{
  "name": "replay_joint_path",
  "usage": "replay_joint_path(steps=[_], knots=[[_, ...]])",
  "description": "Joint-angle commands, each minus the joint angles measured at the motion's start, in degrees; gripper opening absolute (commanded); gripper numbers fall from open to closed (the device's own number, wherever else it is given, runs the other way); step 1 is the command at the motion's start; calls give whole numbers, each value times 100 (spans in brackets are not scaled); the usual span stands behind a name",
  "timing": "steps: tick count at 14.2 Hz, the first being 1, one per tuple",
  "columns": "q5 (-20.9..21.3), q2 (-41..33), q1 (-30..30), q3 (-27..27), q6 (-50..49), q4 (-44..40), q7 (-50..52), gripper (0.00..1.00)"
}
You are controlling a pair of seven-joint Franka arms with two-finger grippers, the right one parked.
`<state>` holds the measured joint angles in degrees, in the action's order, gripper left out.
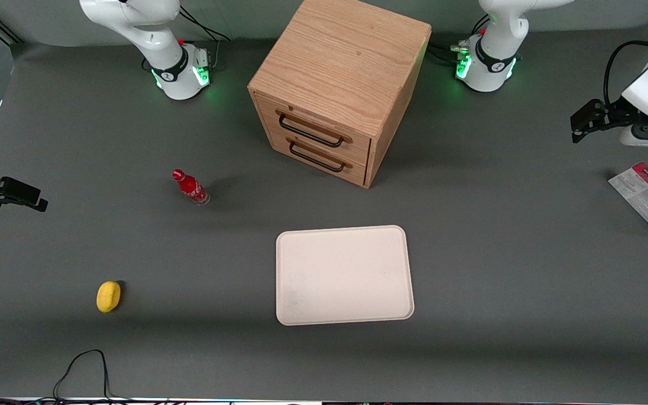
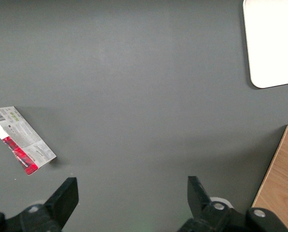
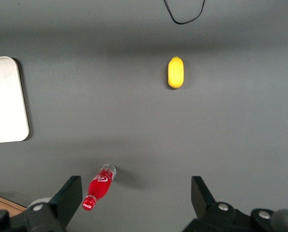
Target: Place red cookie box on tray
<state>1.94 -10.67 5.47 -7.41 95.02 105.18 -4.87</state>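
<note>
The black two-finger gripper [image 2: 129, 203] hangs wide open and empty above the grey table [image 1: 526, 292]. The thin flat red cookie box [image 1: 647, 198] lies near it, at the working arm's end, well apart from the bare cream-white tray [image 1: 344, 275], so it probably needs grabbing first.

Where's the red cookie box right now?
The red cookie box lies flat on the table at the working arm's end, apart from the tray, just nearer the front camera than the open, empty gripper.
</note>
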Motion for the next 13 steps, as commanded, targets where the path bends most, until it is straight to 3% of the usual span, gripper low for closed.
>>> replay_joint_path(steps=[1, 4, 7, 10, 13], knots=[[-80, 4, 51, 3, -89, -111, 47, 100], [226, 91, 94, 151, 95, -33, 82, 100], [324, 337, 147, 792, 298, 21, 12, 100], [350, 758, 165, 1784, 691, -6, 275, 100], [702, 1320, 156, 2619, 1623, 38, 293, 100]])
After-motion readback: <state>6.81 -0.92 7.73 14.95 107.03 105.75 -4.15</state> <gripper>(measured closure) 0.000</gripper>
